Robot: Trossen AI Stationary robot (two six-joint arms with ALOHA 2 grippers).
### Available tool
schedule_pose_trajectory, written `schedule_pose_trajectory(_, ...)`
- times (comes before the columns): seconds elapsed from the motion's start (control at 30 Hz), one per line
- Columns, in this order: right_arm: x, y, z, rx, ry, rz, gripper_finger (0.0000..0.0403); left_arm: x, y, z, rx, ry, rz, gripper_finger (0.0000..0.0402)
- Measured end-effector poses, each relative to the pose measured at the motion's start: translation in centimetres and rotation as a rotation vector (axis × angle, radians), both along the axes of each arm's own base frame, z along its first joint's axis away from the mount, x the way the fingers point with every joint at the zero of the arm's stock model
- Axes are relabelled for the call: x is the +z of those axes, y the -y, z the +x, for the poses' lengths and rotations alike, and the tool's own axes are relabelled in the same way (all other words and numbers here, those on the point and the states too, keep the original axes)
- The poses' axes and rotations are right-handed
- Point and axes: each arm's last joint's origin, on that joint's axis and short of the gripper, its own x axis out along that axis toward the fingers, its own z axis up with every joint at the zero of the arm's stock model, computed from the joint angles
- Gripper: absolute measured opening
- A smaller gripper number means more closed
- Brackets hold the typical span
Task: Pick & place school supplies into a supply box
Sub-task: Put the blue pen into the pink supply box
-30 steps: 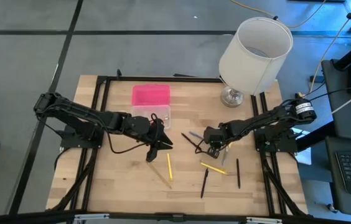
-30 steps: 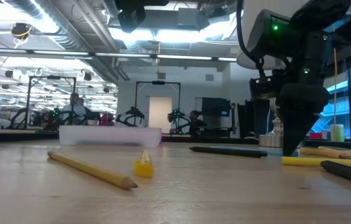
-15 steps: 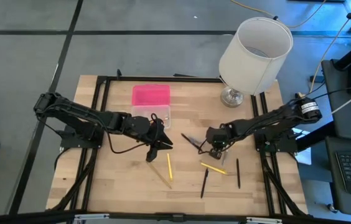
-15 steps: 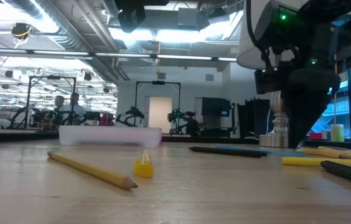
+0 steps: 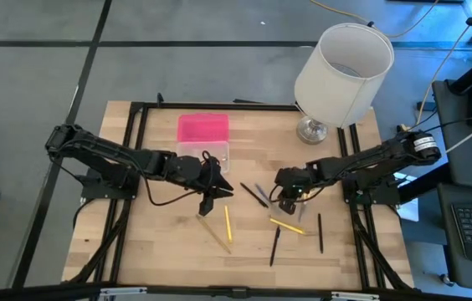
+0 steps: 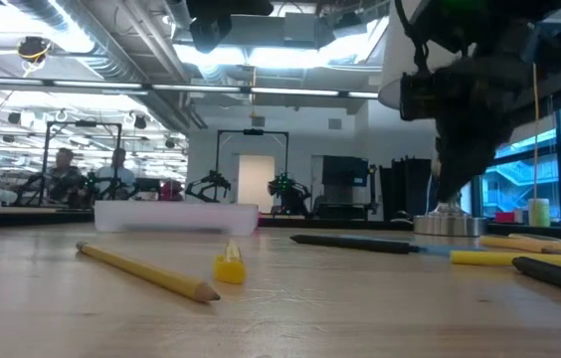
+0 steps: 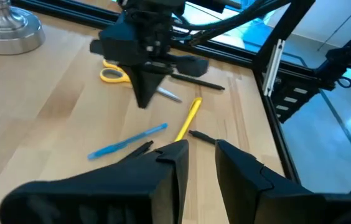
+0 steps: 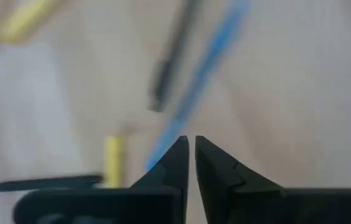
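Observation:
Pens and pencils lie loose on the table: a black pen (image 5: pixel 253 194) and a blue pen (image 7: pixel 129 142) side by side, a yellow pen (image 5: pixel 287 226), two more black pens (image 5: pixel 275 245), a yellow pencil (image 5: pixel 227 223) and a wood pencil (image 5: pixel 213 234). The yellow-handled scissors (image 7: pixel 114 74) lie past my right gripper. The supply box (image 5: pixel 202 142) sits open at the far side, pink lid flat behind the clear base. My right gripper (image 5: pixel 287 202) hangs shut, pointing down just above the table by the blue pen. My left gripper (image 5: pixel 216 198) hovers open near the box, holding nothing.
A big white lampshade (image 5: pixel 342 63) on a metal base (image 5: pixel 311 130) stands at the far right of the table. Black frame rails (image 5: pixel 135 150) run along the left and right sides. Bare wood lies in the near left part.
My right gripper has risen from the table surface and moved a little toward the left, staying shut. The black pen and the blue pen beside it have slid slightly toward the left and near edge. The left arm has kept still.

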Motion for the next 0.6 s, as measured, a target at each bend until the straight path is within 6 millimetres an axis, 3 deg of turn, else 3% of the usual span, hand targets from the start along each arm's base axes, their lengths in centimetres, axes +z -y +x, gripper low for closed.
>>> schedule_pose_trajectory(0.23,0.2,-0.1,0.8,-0.015,0.067,0.027,0.0095,0.0,0.0,0.0,0.001,0.000,0.001,0.0072)
schedule_pose_trajectory(0.6,0.9,0.9,1.8,-0.042,0.188,0.017,0.0224,0.0,0.0,0.0,0.001,-0.003,0.001,0.0072)
